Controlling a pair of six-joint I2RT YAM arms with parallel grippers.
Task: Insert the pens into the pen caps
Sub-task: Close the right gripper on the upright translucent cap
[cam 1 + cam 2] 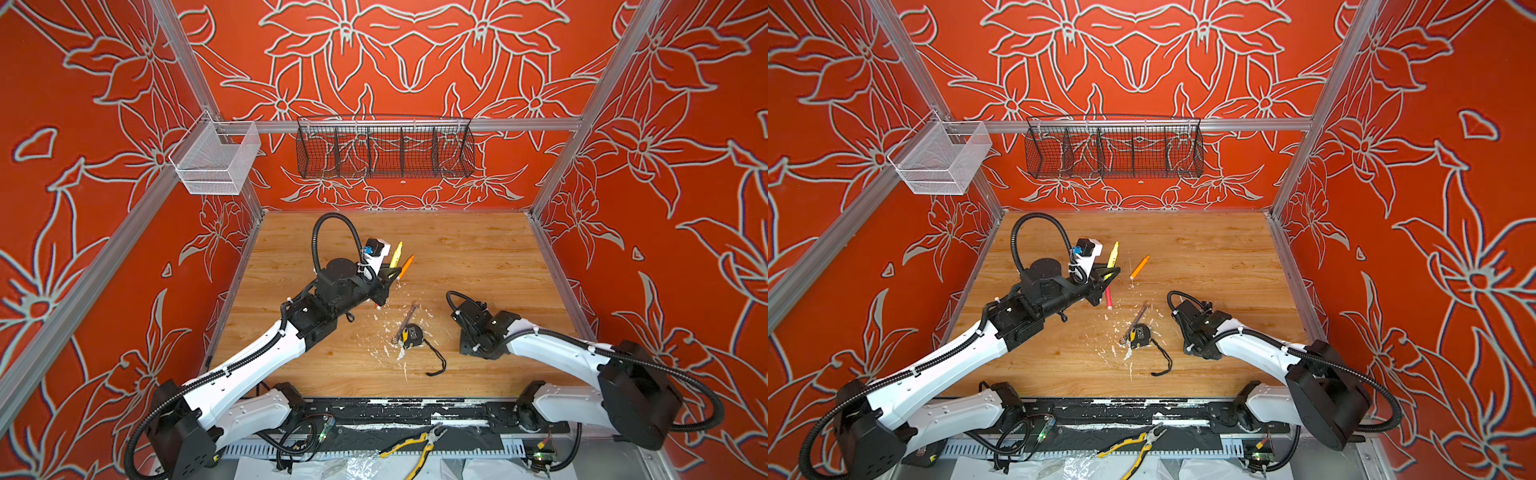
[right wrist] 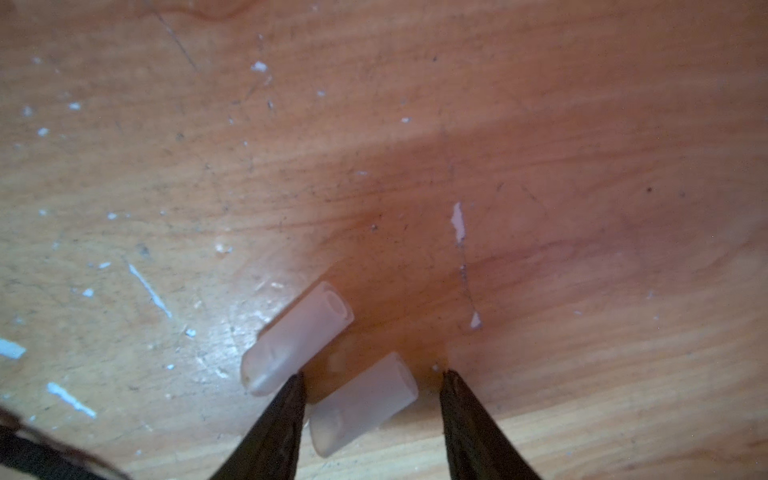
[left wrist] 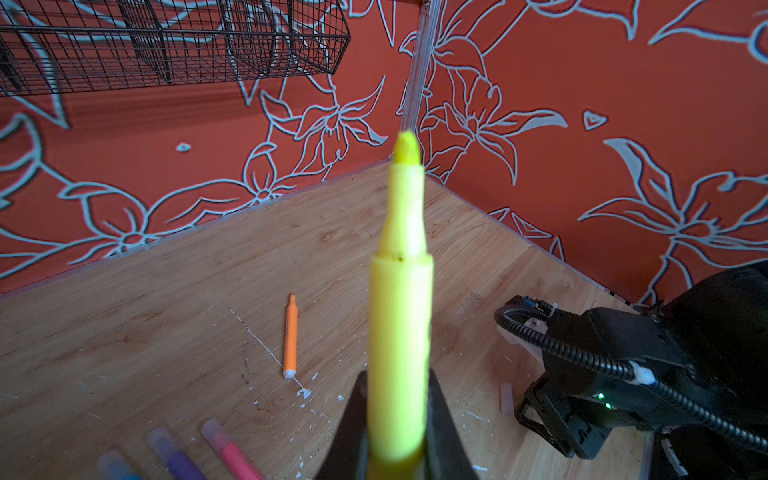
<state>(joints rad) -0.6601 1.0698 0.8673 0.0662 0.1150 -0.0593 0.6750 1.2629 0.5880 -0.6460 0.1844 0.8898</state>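
Note:
My left gripper (image 3: 397, 374) is shut on the yellow pen (image 3: 401, 316), which sticks out uncapped above the table (image 1: 478, 257); both top views show this pen (image 1: 396, 253) (image 1: 1113, 254). Beside it the orange pen (image 1: 406, 266) (image 3: 290, 336) lies uncapped on the wood. Pink (image 3: 232, 453), purple (image 3: 174, 457) and blue (image 3: 116, 465) pens lie capped below the left gripper. My right gripper (image 2: 374, 376) is down at the table, open, its jaws straddling one clear pen cap (image 2: 363, 403). A second cap (image 2: 297, 336) lies just outside one finger (image 2: 286, 415). In the top views its fingers are hidden under the wrist (image 1: 478, 328).
A grey wrench (image 1: 405, 322) and a yellow-black tape measure (image 1: 411, 334) with a black cord lie mid-table among white paint flecks. Yellow pliers (image 1: 415, 446) lie on the front ledge. A black wire basket (image 1: 384, 151) hangs on the back rail and a white mesh basket (image 1: 216, 160) on the left rail.

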